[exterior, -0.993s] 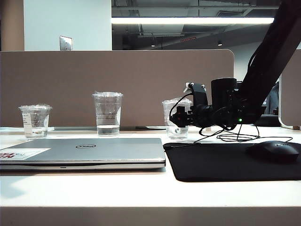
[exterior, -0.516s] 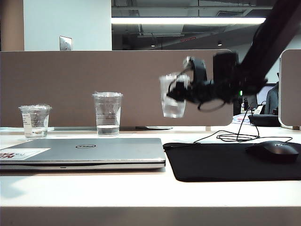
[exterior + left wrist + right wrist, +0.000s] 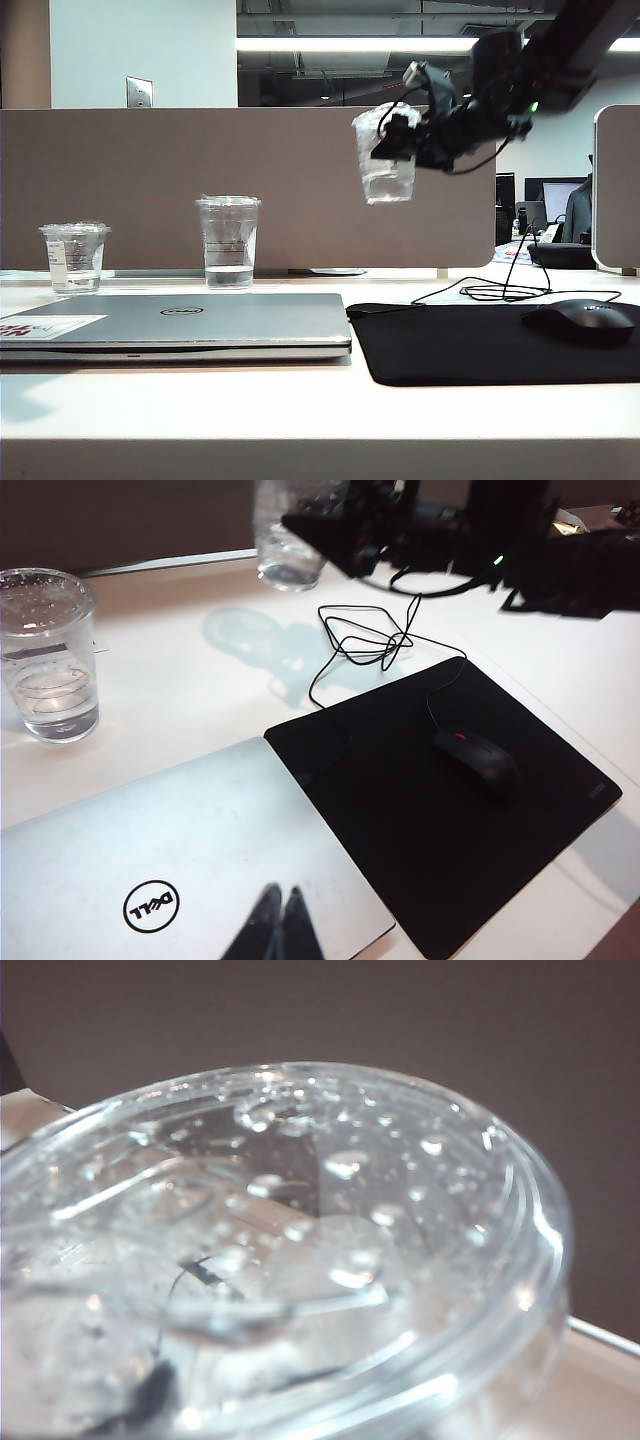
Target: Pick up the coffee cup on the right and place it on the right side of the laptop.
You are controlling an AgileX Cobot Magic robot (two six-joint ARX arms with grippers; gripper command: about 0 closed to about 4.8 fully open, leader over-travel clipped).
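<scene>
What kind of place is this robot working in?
Most likely an office desk: a closed Dell laptop, a mouse on a black mouse pad, and a fabric cubicle divider behind.

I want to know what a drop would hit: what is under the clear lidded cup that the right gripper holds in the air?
The clear lidded cup, in the right gripper, hangs above bare white table, by a looped black cable. The left gripper is shut over the silver laptop.
</scene>
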